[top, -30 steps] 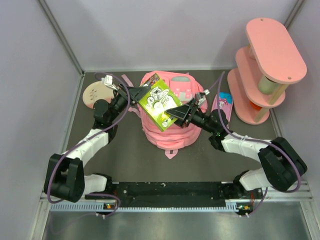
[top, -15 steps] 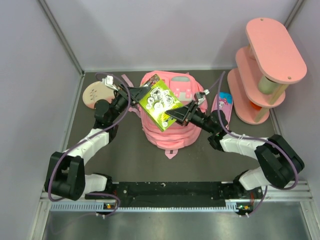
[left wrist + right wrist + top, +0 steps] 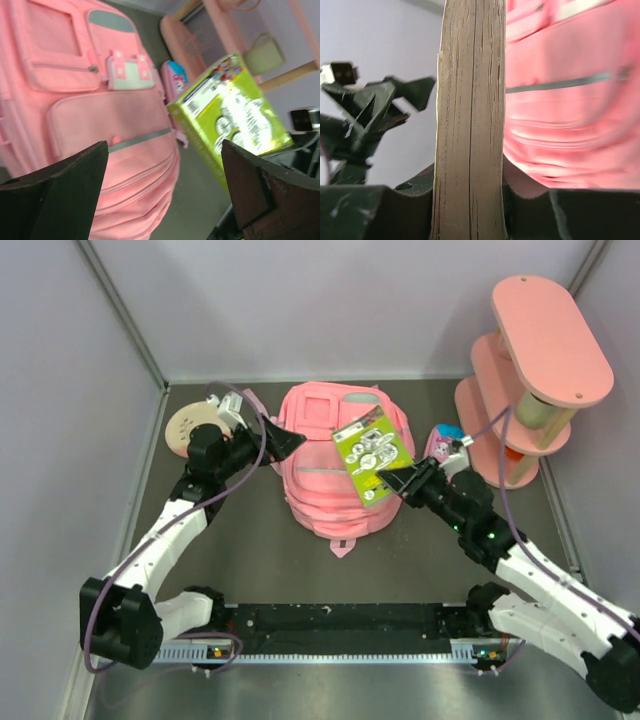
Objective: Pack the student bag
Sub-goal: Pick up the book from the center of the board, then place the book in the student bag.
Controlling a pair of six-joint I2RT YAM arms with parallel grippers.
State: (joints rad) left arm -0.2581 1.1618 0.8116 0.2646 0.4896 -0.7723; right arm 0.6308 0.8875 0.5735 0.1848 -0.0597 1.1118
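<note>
1. Student bag [image 3: 325,475]: a large pink fabric backpack with grey zipper strips, lying flat on the dark table with its front pockets facing up. Its long axis runs from the arm bases toward the far wall. The small loop end points toward the bases.
2. Right gripper [image 3: 393,481]: at the bag's right edge, clamped on a thin yellow-green printed book [image 3: 372,460] by its near end. The right wrist view shows the book's page edge standing upright between the jaws, with the bag's pink fabric directly beyond it.
3. Book position: raised over the right side of the bag. Its long axis is roughly parallel to the bag's, tilted slightly to the left at the far end.
4. Left gripper [image 3: 287,440]: at the bag's far-left corner, jaws spread wide and empty. The left wrist view shows both fingers [image 3: 70,185] parted, with the bag and the book visible between them.
5. Governing relation (judgement): the bag lies to the left of and below the right gripper, so the book would have to travel leftward and down to enter it. The right arm carries the load. The left arm is just as close to the bag and free, so it is suited to parting an opening.
6. Whether any compartment is unzipped cannot be determined from these views.
7. Right of the bag: a small pink cartoon pencil case [image 3: 446,440], and beyond it a pink tiered shelf [image 3: 535,350].
</note>
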